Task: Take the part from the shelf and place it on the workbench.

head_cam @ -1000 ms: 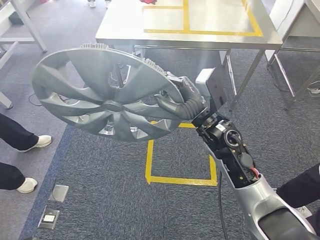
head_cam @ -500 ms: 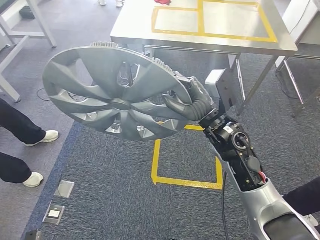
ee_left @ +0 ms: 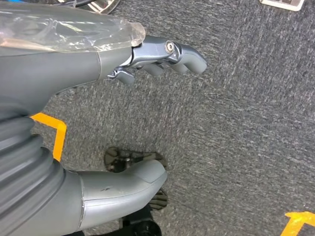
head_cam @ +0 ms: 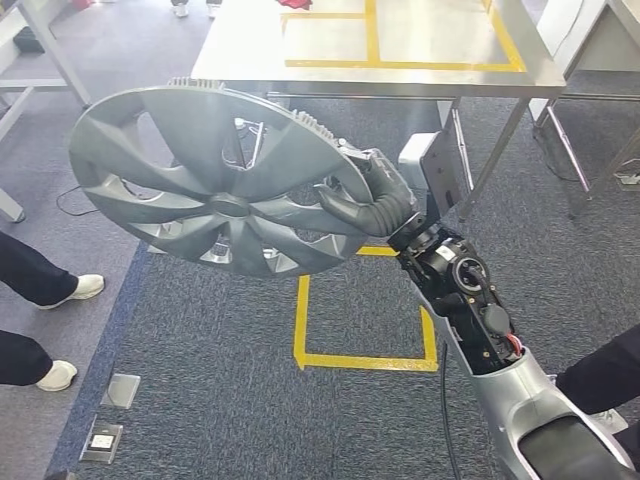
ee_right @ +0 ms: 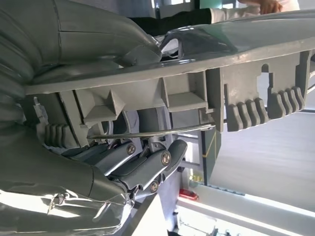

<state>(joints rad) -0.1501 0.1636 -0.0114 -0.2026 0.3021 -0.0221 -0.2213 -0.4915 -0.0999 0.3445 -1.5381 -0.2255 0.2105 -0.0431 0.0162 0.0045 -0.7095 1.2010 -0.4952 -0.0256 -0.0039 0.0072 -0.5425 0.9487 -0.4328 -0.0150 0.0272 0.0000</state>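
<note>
Hubcap carried toward the workbench

The hubcap [head_cam: 226,180] juts out from the right hand [head_cam: 370,205], which grips its rim, thumb on top. Since a moment ago the view has swung; the workbench [head_cam: 249,55] lies just ahead, placement pending. Left hand [ee_left: 163,54] hangs empty, fingers loosely apart.

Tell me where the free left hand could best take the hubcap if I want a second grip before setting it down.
Probably the hubcap's rim opposite the right hand, coming from the robot's left. The disc is steeply tilted, and open gaps between spokes there let fingers wrap the edge. The left hand hangs open.
</note>
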